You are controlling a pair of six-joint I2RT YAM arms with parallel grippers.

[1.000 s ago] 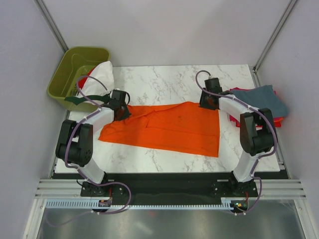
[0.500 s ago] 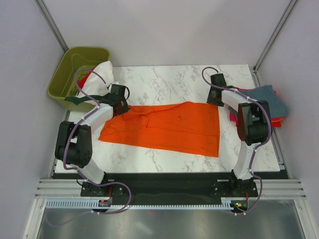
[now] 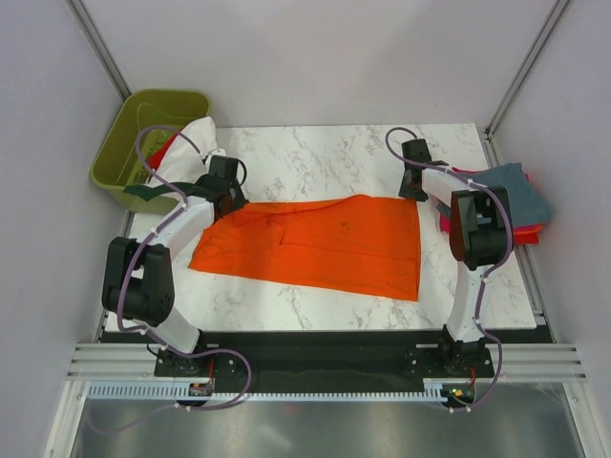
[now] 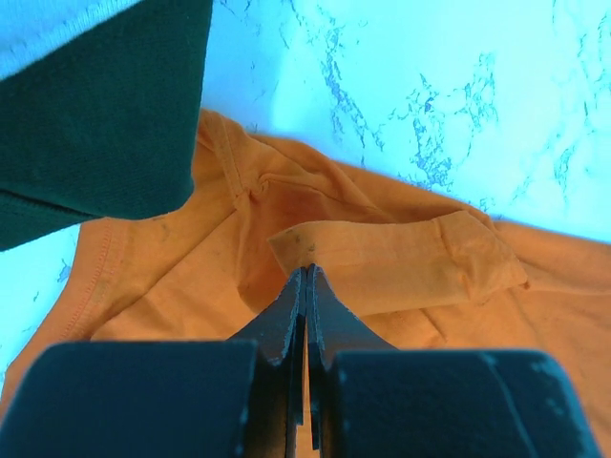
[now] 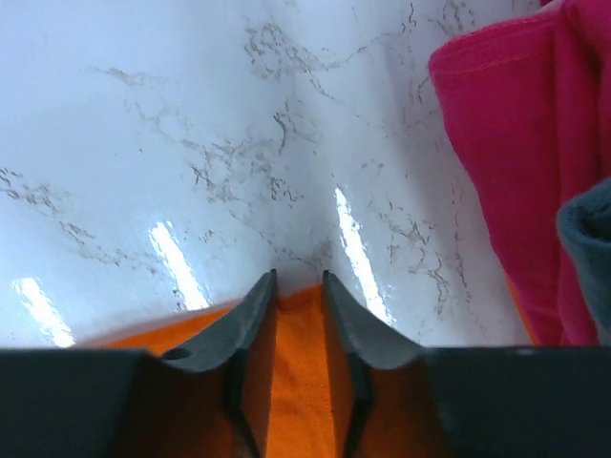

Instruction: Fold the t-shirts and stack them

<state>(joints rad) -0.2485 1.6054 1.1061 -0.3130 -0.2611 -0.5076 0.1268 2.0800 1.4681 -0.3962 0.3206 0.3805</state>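
Since a second ago, the right gripper (image 5: 299, 279) has moved right and down to the far right corner of the orange t-shirt (image 3: 325, 243) and now sits at its edge, jaws spread, with orange cloth showing between them. The left gripper (image 4: 305, 279) has shifted slightly farther out. Its jaws are pressed together with the tips at a folded sleeve; I cannot tell whether cloth is caught. The orange t-shirt lies spread across the bench (image 3: 315, 153). The blue-grey t-shirt (image 3: 511, 186) and the magenta t-shirt (image 5: 506, 143) lie stacked at the right.
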